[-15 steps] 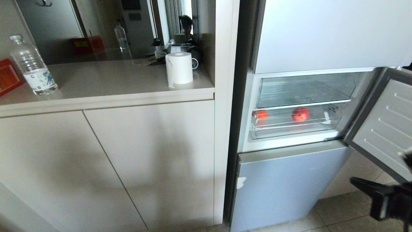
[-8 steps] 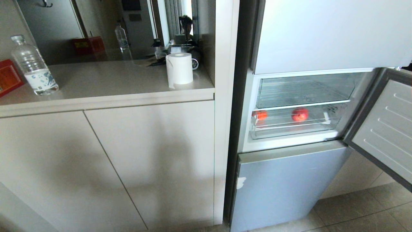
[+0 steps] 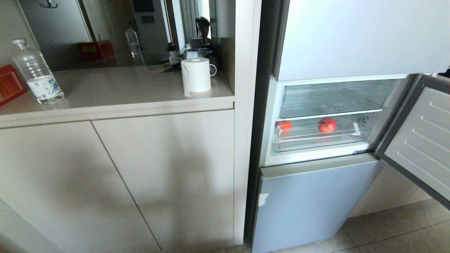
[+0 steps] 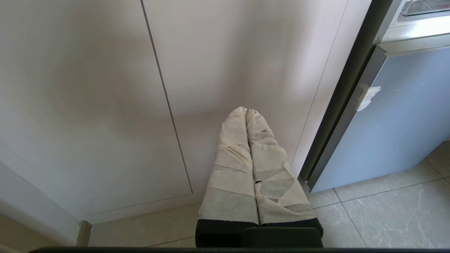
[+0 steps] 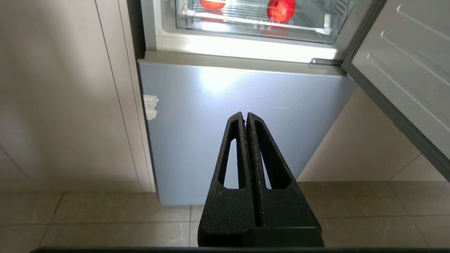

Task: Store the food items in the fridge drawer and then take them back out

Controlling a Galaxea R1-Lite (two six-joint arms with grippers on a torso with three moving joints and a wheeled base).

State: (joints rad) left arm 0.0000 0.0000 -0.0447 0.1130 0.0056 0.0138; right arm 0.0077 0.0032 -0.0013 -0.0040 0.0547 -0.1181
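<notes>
food items (image 3: 327, 124) in fridge drawer (image 3: 316, 140), well above right gripper (image 5: 245, 117), pinched shut, empty; left gripper (image 4: 246, 112) likewise.

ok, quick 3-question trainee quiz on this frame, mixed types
1. True or false: both food items, the red piece and the orange-red piece, sit inside the shallow fridge drawer.
2. The paper roll stands on: A) floor B) counter C) drawer.
3. Fill in: the right gripper has its fingers ____ and holds nothing.

Key: 1 true; 2 B; 3 shut.
</notes>
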